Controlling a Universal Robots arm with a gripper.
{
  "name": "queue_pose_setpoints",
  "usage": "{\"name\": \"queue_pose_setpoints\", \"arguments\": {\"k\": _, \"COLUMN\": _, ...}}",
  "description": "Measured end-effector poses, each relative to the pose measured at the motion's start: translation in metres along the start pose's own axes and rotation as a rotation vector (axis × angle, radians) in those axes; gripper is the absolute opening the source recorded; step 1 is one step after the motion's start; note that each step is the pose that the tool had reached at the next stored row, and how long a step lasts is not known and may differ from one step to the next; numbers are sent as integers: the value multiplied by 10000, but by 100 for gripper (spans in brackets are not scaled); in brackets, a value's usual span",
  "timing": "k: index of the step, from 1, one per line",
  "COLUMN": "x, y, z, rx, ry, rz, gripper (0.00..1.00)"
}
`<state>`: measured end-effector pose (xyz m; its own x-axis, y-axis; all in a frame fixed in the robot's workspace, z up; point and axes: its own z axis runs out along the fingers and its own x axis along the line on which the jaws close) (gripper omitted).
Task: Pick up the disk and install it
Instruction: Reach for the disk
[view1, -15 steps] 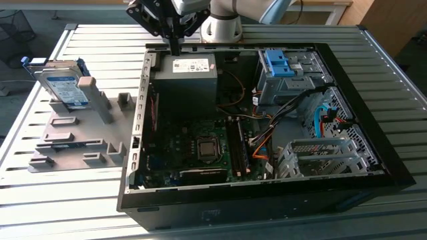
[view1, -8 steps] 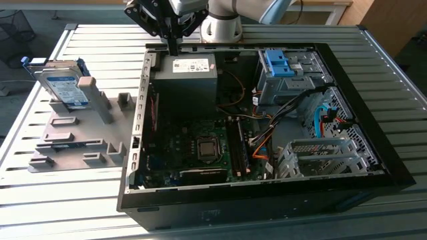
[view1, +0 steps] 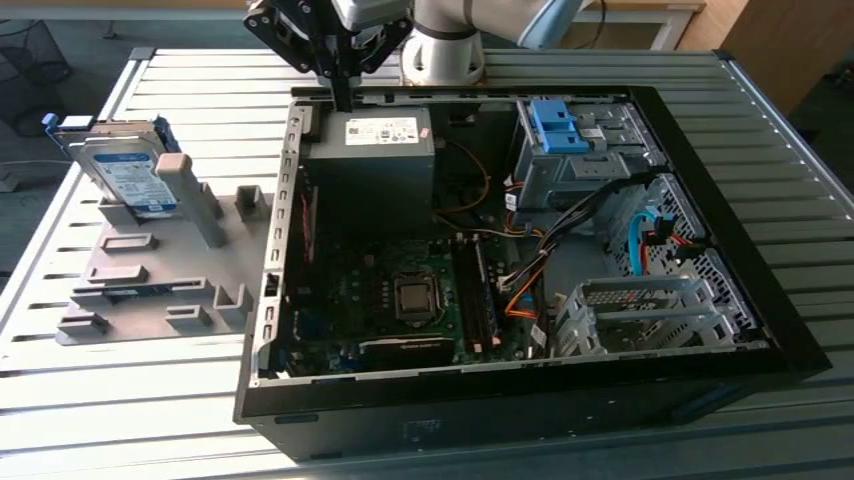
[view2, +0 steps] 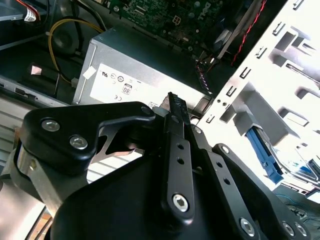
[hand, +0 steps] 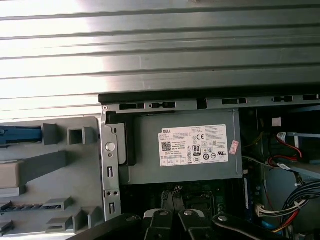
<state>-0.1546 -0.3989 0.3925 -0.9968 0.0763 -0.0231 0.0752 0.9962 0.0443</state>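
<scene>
While your hand hangs at the far rim of the open computer case, just above the grey power-supply box, its fingers sit pressed together with nothing between them. You've got the disk leaning near upright in the grey fixture on the bench, at the exterior view's left. It's outside the case, well apart from the hand. A blue carrier frame wraps its edges.
</scene>
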Motion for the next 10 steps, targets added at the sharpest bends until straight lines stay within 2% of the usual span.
{"name": "queue_pose_setpoints", "arguments": {"k": 10, "x": 55, "y": -5, "z": -1, "rx": 1, "ry": 1, "rz": -1, "gripper": 11}}
